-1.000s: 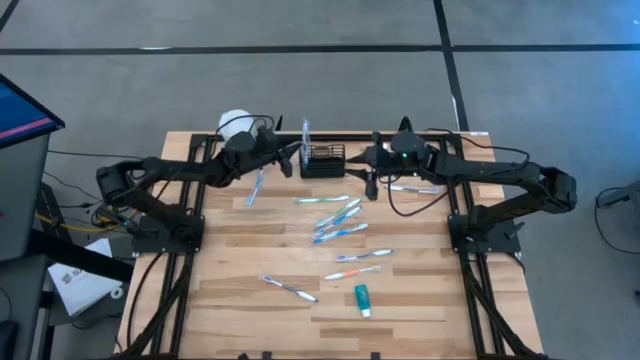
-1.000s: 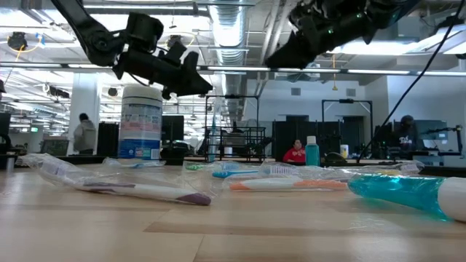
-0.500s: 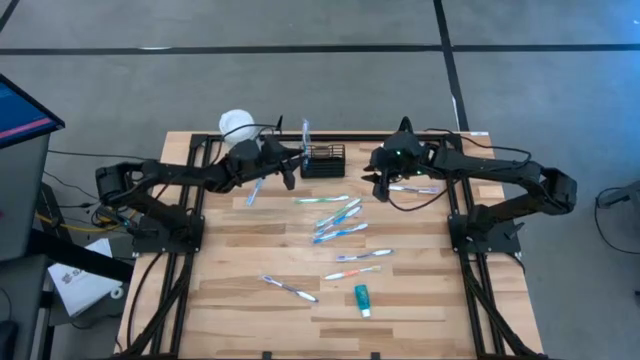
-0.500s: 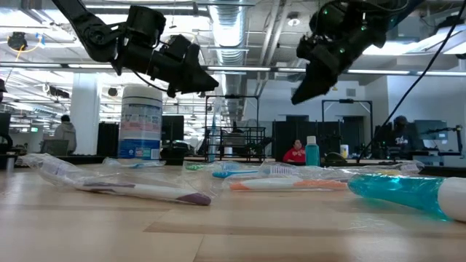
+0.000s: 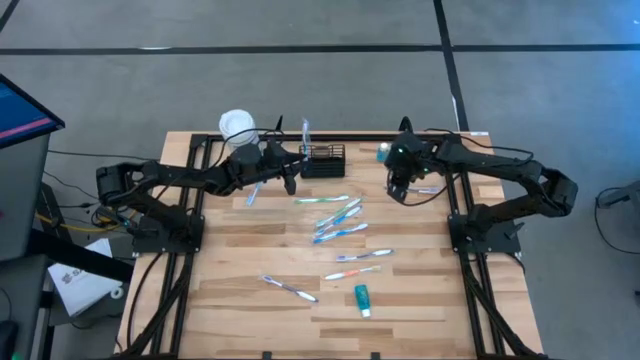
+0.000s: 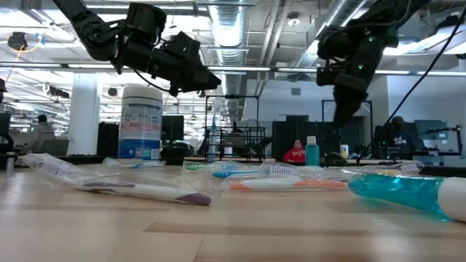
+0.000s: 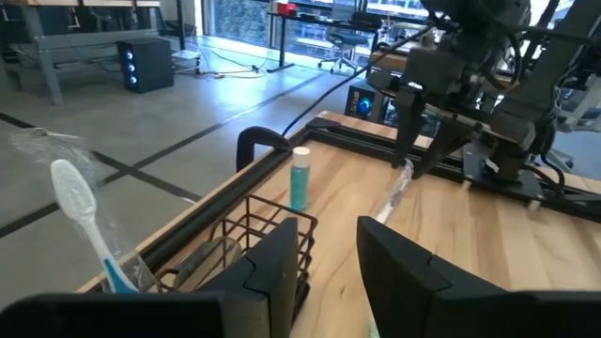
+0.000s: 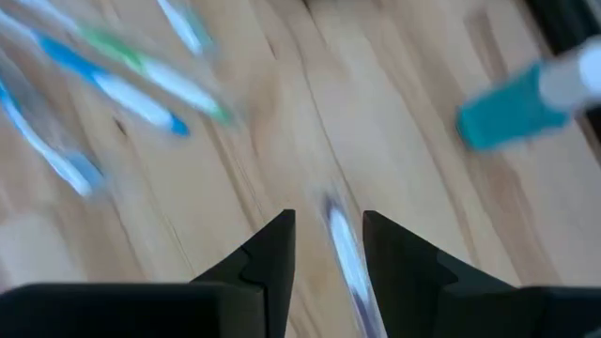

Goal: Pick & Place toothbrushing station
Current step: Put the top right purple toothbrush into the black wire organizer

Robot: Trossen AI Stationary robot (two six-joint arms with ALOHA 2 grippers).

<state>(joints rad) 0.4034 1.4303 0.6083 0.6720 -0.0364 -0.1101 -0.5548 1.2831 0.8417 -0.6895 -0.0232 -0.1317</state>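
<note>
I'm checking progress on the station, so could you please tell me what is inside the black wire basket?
One wrapped toothbrush stands in the black wire basket, head up. A clear wrapper lies low inside it. The left hand covers the basket's near part.

Low view: both arms raised above table.
Wrapped toothbrushes in front; wire basket beyond, canister at 9 o'clock.

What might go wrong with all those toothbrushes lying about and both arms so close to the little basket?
The right gripper points down over a wrapped toothbrush; its fingers might slip on the wrapper. The left gripper hangs right beside the basket and may nudge it, tipping the toothbrush standing inside.
</note>
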